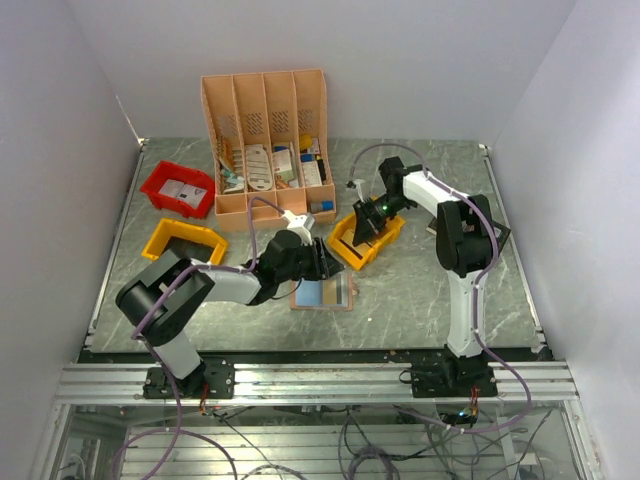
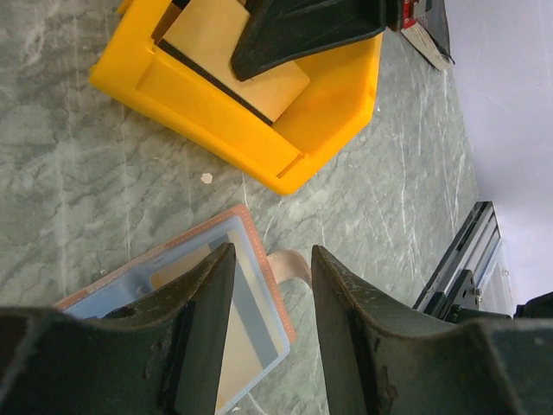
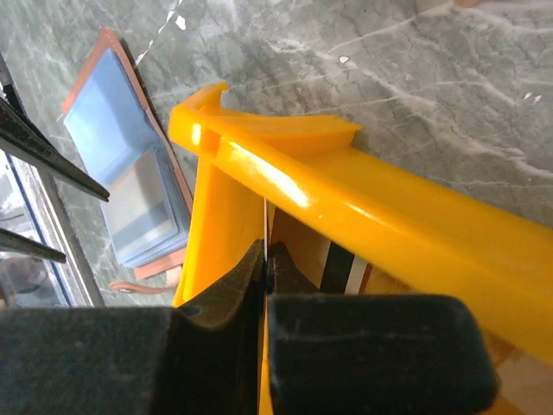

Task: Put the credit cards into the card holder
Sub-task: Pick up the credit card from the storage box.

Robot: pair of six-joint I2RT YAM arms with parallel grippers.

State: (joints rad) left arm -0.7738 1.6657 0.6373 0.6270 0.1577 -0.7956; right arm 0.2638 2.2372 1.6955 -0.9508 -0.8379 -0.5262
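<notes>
Tan holder (image 1: 322, 293) lies open, pockets up, on table (image 1: 420, 300) nearest the bases; left gripper (image 2: 272, 255) hangs right over it, jaws parted abt halfway w/ nothing between; whether tips touch the pocket panel, can't tell. Just beyond, apart from holder, sits yellow bin (image 1: 348, 252); a flat card (image 2: 203, 39) w/ dark stripe lies inside; right gripper (image 3: 265, 255) is down in bin by one wall, jaws shut tight; a thin pale edge shows betw the tips, prob a card's rim, but can't confirm a grip. Far back stands peach organiser (image 1: 265, 130); not part of the job.

Step in hand, as I judge it: right arm picking a card out of bin, left arm standing by at holder; insert of this card not yet done. Next move calls for: lift straight up to clear bin wall w/o card slipping; carry across to holder; line card edge w/ pocket mouth at shallow angle; left arm prob needs to pin holder so it doesn't slide. Risk: thin card pinched at its edge may twist or drop.
</notes>
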